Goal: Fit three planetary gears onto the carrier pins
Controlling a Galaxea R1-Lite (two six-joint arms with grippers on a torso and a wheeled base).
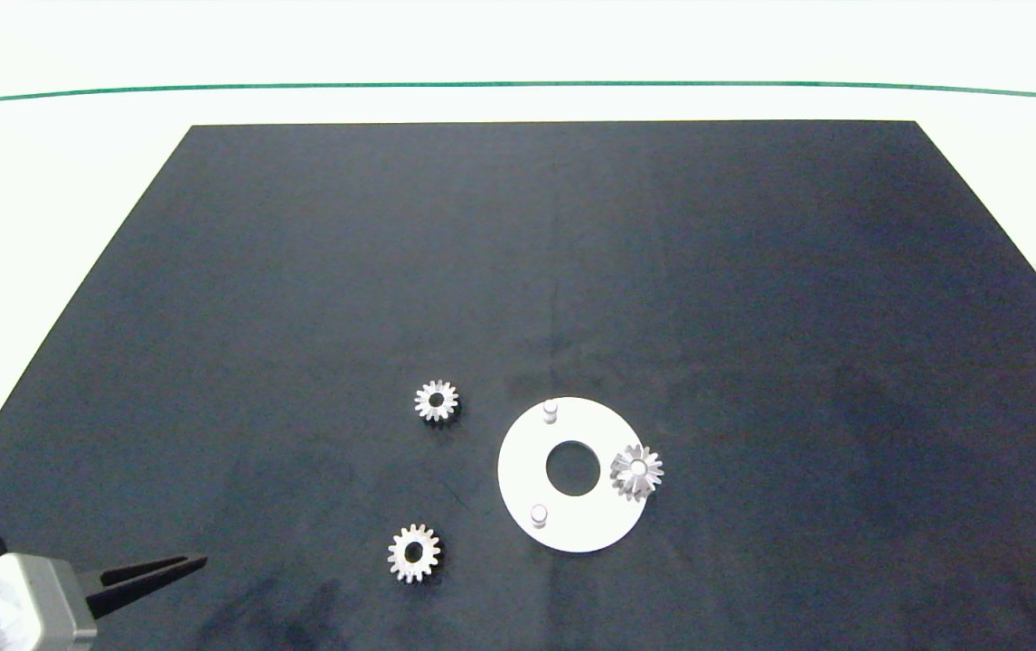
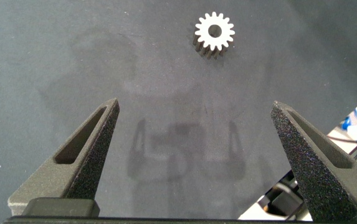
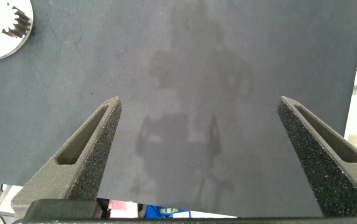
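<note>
- Silvery metal identifies the three planetary gears: one is seated on the right-hand pin of the white disc (image 1: 527, 479), lower centre of the head view; two lie loose on the dark mat (image 1: 753, 271).
- Seated gear (image 1: 636, 471): it sits at the disc's right edge and looks slightly tilted (whether it is fully down cannot be told).
- Near loose gear (image 1: 413, 552): flat on the mat, lower left of the disc and well apart from it, bore axis vertical, centre hole facing up.
- Far loose gear (image 1: 437, 400): flat, upper left of the disc, same orientation.
- Free carrier pins: upper pin (image 1: 550, 410) and lower pin (image 1: 538, 515), both upright.
- Left gripper (image 1: 176, 570): lower left corner of the head view, fingers spread wide and empty, tips pointing right toward the near loose gear. In the left wrist view that gear (image 2: 214, 32) lies ahead of the fingertips, roughly between their lines.
- Right gripper (image 3: 198, 106): absent from the head view; fingers spread, empty, over bare mat.
- Judgement: the left arm is nearer; the near loose gear is the likely next pick.
</note>
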